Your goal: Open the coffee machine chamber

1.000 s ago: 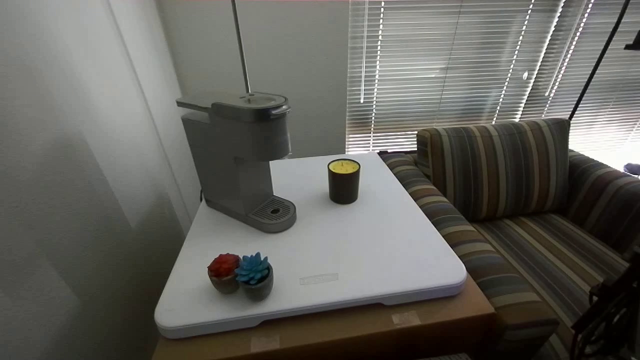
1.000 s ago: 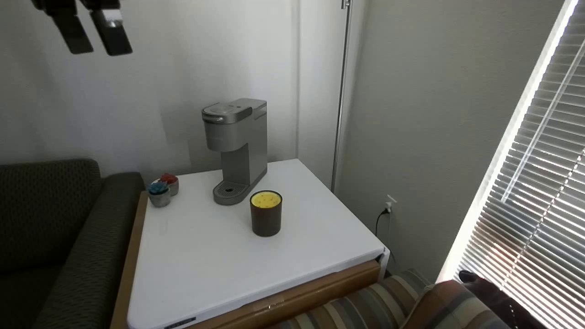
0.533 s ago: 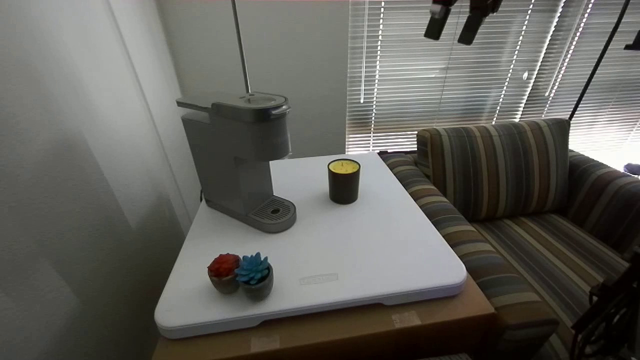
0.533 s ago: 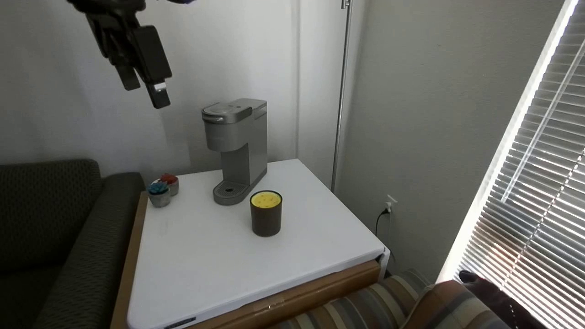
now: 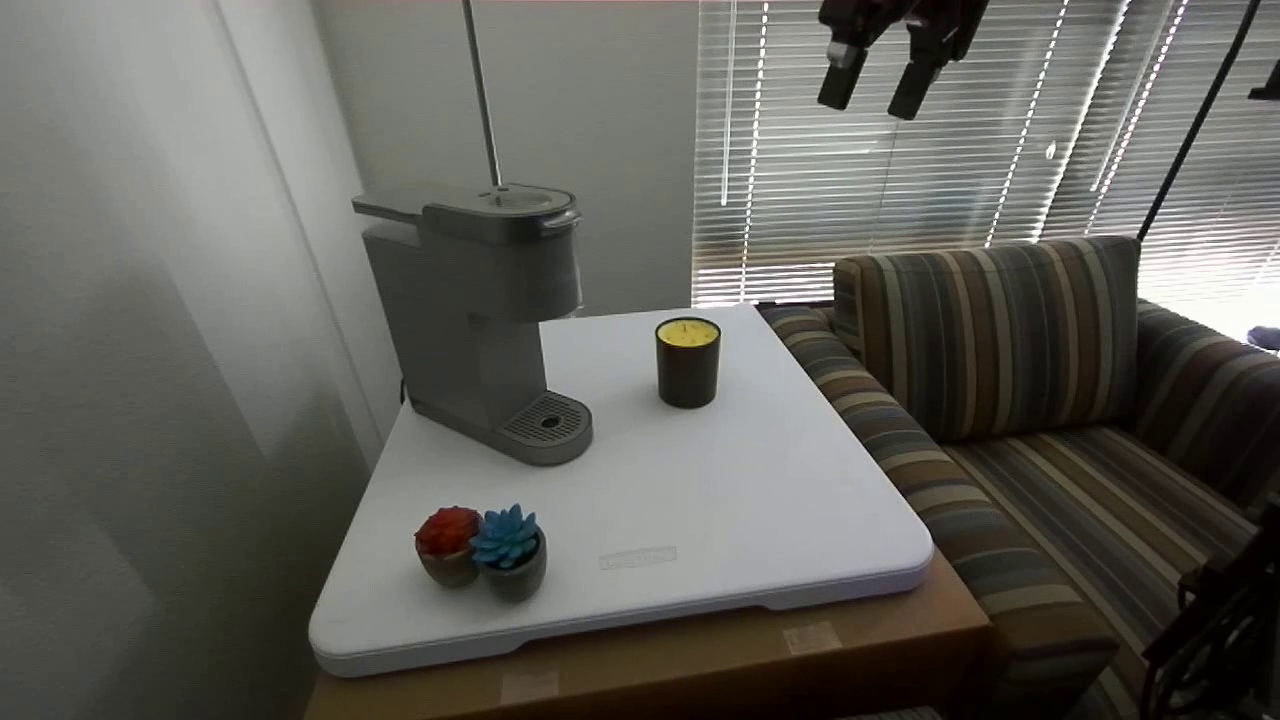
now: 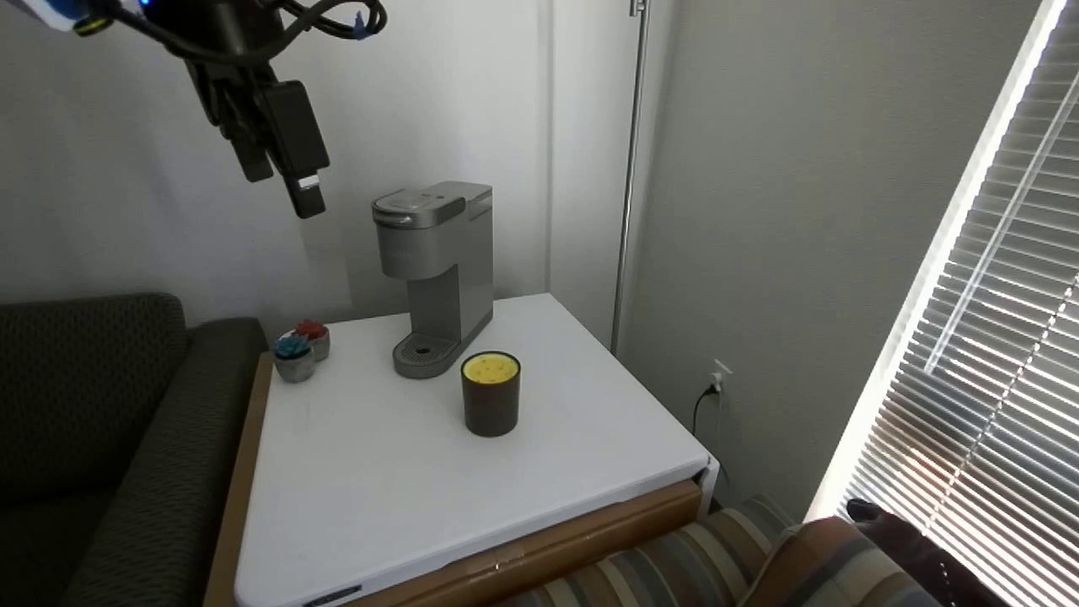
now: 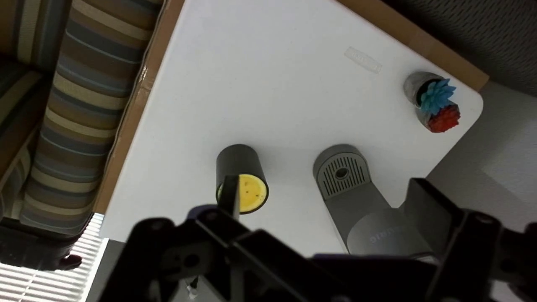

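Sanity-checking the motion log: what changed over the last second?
The hand has come down and across toward the coffee machine in both exterior views; in an exterior view it started out of frame. Nothing was taken hold of or let go.

Unchanged: coffee machine with its chamber closed, dark jar, red succulent, blue succulent.

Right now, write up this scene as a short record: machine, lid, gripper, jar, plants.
Coffee machine: upright on the white table
Chamber lid: down, not yet opened
Gripper: open, holding nothing, in the air, apart from the machine
Jar: dark with a yellow top, standing apart from the machine
Red plant: potted, beside the blue plant, near a table corner
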### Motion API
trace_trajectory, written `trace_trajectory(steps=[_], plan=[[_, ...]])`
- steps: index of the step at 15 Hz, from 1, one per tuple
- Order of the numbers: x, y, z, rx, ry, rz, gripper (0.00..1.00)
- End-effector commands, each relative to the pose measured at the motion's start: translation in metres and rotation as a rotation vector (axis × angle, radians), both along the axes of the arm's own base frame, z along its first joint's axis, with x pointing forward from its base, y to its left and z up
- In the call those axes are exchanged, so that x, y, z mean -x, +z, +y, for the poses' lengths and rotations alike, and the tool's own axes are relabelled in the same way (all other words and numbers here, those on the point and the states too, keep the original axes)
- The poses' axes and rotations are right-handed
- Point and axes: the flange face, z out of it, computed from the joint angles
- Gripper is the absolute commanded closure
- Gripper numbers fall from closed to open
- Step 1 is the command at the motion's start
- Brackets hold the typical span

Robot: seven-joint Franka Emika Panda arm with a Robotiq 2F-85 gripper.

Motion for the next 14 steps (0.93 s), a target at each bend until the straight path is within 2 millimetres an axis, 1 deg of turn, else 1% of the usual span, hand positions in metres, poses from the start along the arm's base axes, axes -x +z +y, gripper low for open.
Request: trace_trajectory(steps=[1, 4, 6, 7, 8, 9, 10, 11, 12, 13, 14], plan=[[-0.029, -0.026, 0.017, -0.007, -0.043, -0.051, 0.0], [-0.063, -0.056, 0.049, -0.053, -0.147, -0.14, 0.0], [-0.08, -0.071, 0.069, -0.129, -0.195, -0.201, 0.0], [-0.056, -0.055, 0.057, -0.075, -0.158, -0.167, 0.0], [-0.062, -0.065, 0.064, -0.082, -0.156, -0.169, 0.0], [-0.063, -0.069, 0.065, -0.081, -0.153, -0.163, 0.0], [-0.063, -0.068, 0.065, -0.081, -0.153, -0.163, 0.0], [-0.062, -0.065, 0.061, -0.054, -0.17, -0.153, 0.0], [-0.065, -0.066, 0.055, -0.011, -0.236, -0.148, 0.0], [-0.069, -0.07, 0.04, 0.025, -0.283, -0.153, 0.0], [-0.078, -0.073, 0.041, 0.041, -0.336, -0.157, 0.0]])
